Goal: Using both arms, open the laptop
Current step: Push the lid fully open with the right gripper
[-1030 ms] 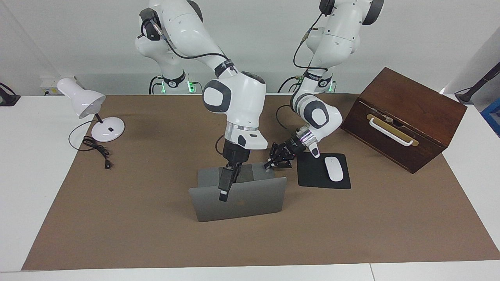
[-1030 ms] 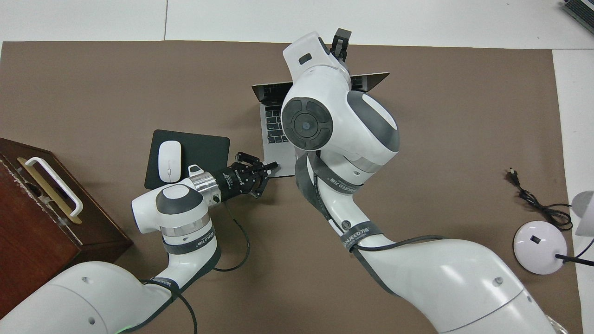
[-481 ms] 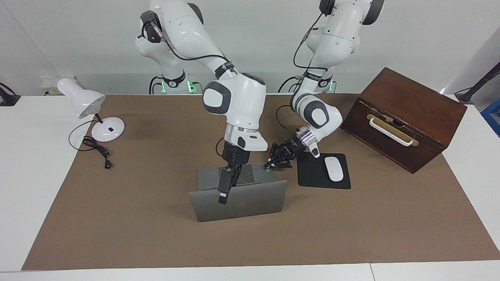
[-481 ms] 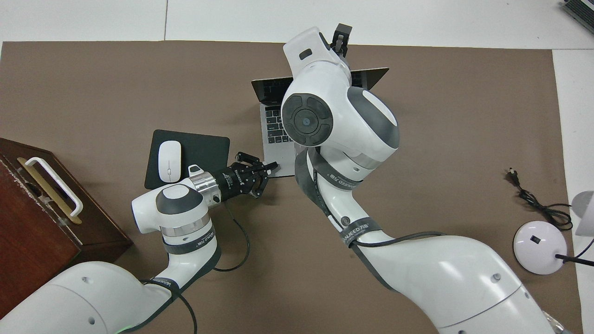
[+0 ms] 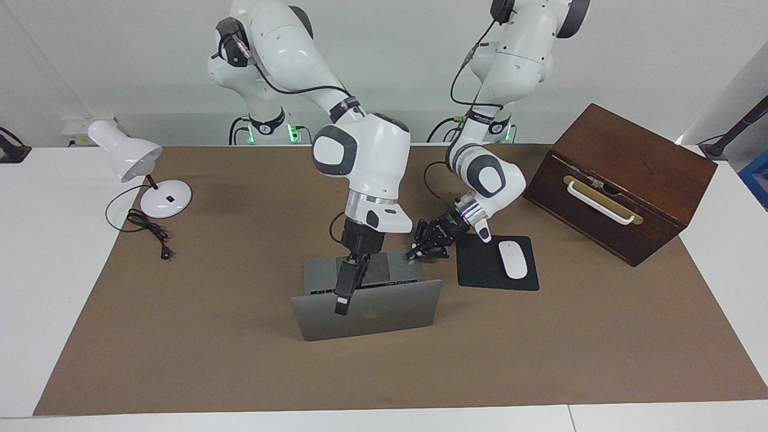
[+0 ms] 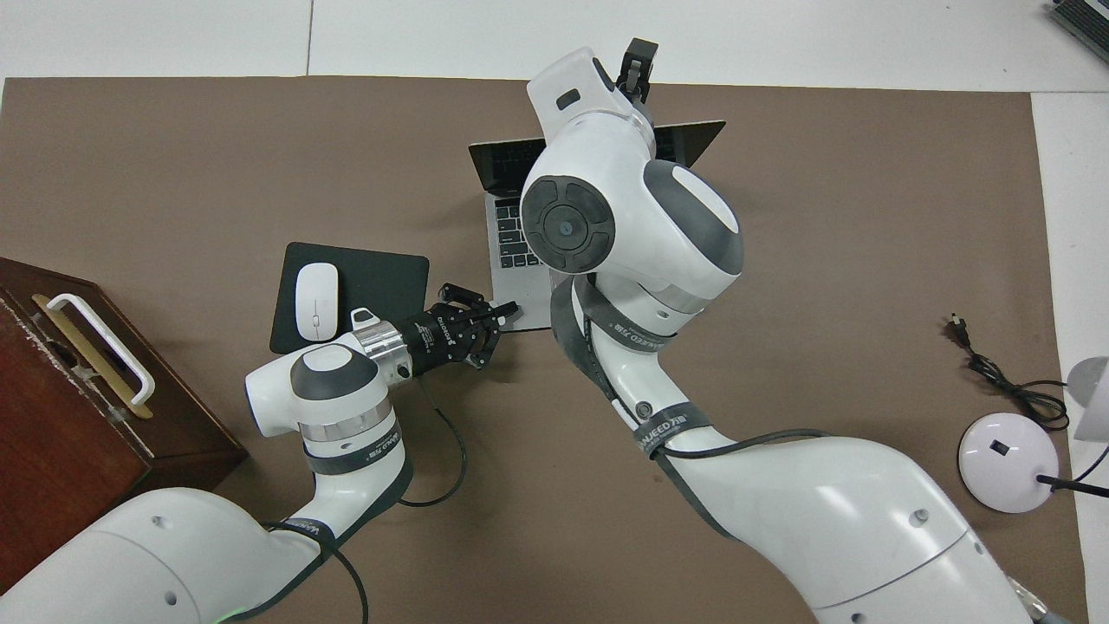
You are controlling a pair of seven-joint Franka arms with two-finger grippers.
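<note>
The silver-grey laptop (image 5: 390, 309) stands partly open in the middle of the brown mat, its lid raised with the dark logo facing away from the robots. Its keyboard shows in the overhead view (image 6: 511, 251). My right gripper (image 5: 343, 294) comes down from above and is open at the lid's top edge, one finger (image 5: 342, 298) over the lid's outer face; it also shows in the overhead view (image 6: 639, 74). My left gripper (image 5: 414, 254) is shut, its tips resting on the base's corner beside the mouse pad, also seen in the overhead view (image 6: 509, 310).
A black mouse pad (image 5: 480, 273) with a white mouse (image 5: 513, 259) lies beside the laptop toward the left arm's end. A dark wooden box (image 5: 624, 180) with a white handle stands past it. A white desk lamp (image 5: 135, 159) and its cable (image 5: 150, 231) sit at the right arm's end.
The right gripper has drawn the lid's edge a little higher and away from the robots, so the lid stands more open. The left gripper has stayed on the base corner.
</note>
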